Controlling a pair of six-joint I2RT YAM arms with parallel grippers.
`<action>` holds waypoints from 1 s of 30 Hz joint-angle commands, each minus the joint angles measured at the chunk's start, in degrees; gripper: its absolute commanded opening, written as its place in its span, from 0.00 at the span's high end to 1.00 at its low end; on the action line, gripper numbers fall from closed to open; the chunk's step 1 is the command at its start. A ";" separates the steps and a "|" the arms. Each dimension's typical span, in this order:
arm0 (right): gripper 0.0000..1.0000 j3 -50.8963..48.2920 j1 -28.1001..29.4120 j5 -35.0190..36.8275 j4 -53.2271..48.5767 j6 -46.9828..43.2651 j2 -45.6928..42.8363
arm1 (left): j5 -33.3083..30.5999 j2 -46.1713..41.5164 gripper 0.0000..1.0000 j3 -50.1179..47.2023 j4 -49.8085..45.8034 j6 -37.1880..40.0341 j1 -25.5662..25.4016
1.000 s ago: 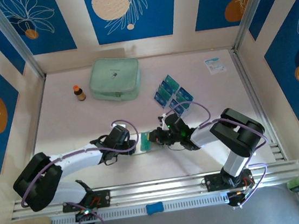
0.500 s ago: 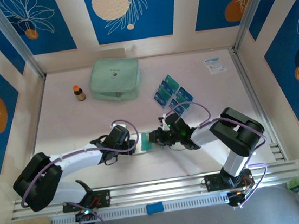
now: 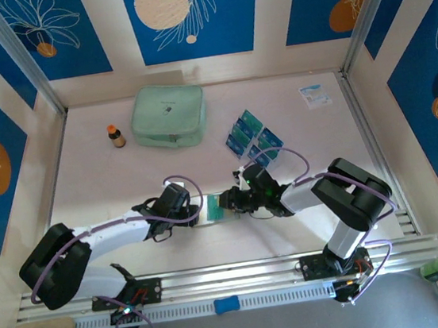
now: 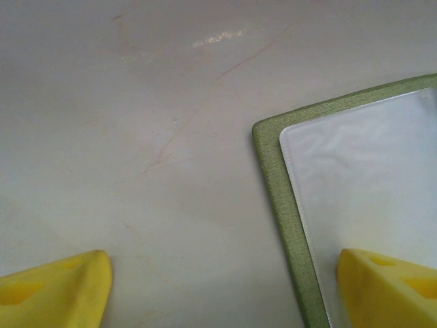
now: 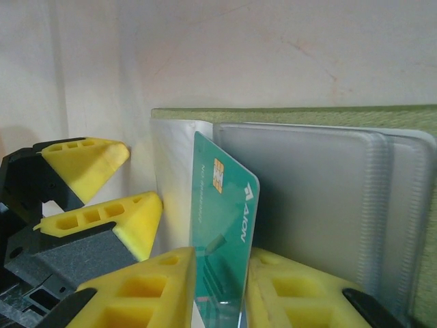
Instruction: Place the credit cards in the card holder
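Observation:
The olive card holder point(image 4: 273, 178) lies open on the table, its clear plastic sleeves point(image 5: 307, 198) facing up. My left gripper point(image 4: 225, 287) is open and straddles the holder's left edge, one fingertip point(image 4: 389, 280) over a sleeve. A teal credit card point(image 5: 222, 232) stands on edge at the sleeve mouth, between the parted fingers of my right gripper point(image 5: 222, 294). The card leans across the gap and is not pinched. Both grippers meet at the holder point(image 3: 211, 207) in the top view. Several more blue credit cards point(image 3: 252, 140) lie fanned out on the table behind the right arm.
A pale mint zip pouch point(image 3: 167, 116) lies at the back, with a small brown bottle point(image 3: 116, 136) to its left. A white-and-blue paper packet point(image 3: 315, 94) sits at the back right. The left gripper's yellow fingers point(image 5: 89, 164) sit close to the card's left.
My right gripper's jaws have come apart from around the card. Both arms have stayed almost still at the holder.

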 commanded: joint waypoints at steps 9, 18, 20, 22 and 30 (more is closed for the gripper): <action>0.91 1.45 -0.85 -1.41 -4.26 -1.78 0.29 | -0.68 -0.57 0.15 -0.58 -0.86 0.62 0.44; 1.00 1.60 -1.02 -2.17 -4.18 -1.60 0.85 | -0.76 -0.76 0.15 -0.58 -0.95 0.75 0.44; 1.00 1.74 -1.19 -2.53 -4.15 -1.67 1.02 | -0.76 -0.73 0.15 -0.58 -0.91 0.73 0.44; 1.00 1.84 -1.30 -2.91 -4.33 -1.78 1.16 | -0.76 -0.75 0.15 -0.64 -0.84 0.75 0.44; 1.00 3.77 -1.46 -5.28 -6.08 -2.92 2.87 | -0.68 -0.74 0.15 -0.75 -0.71 0.65 0.46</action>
